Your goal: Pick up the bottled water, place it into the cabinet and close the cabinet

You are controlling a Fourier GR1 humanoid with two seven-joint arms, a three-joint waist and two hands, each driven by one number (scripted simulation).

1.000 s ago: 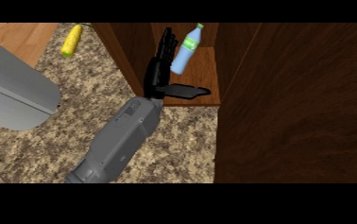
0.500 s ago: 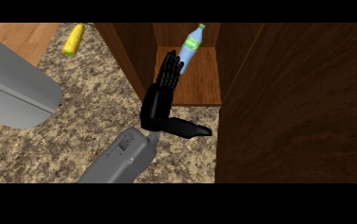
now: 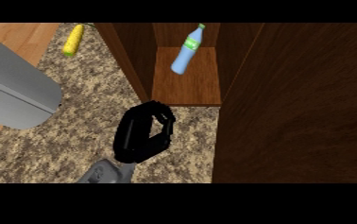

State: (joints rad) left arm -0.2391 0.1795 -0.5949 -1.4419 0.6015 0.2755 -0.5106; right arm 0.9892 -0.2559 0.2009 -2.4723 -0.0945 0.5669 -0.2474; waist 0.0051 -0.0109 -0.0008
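Note:
The bottled water (image 3: 187, 53), pale blue with a green label and cap, sits tilted on the wooden floor of the open cabinet (image 3: 188, 88), toward the back, with nothing touching it. My left hand (image 3: 143, 134) is outside the cabinet, over the speckled counter just in front of the cabinet's left front corner. Its fingers are curled in and hold nothing. The cabinet door (image 3: 286, 109) is swung open and fills the right side of the view. My right hand does not show.
A yellow corn cob (image 3: 73, 39) lies on the granite counter (image 3: 83, 95) at the back left, beside a light wooden surface (image 3: 21, 36). A large grey object (image 3: 24, 95) sits at the left edge.
The hand moved away from the bottle inside the cabinet, drew back toward me out onto the counter, and its fingers went from straight to curled. The bottle stayed on the shelf.

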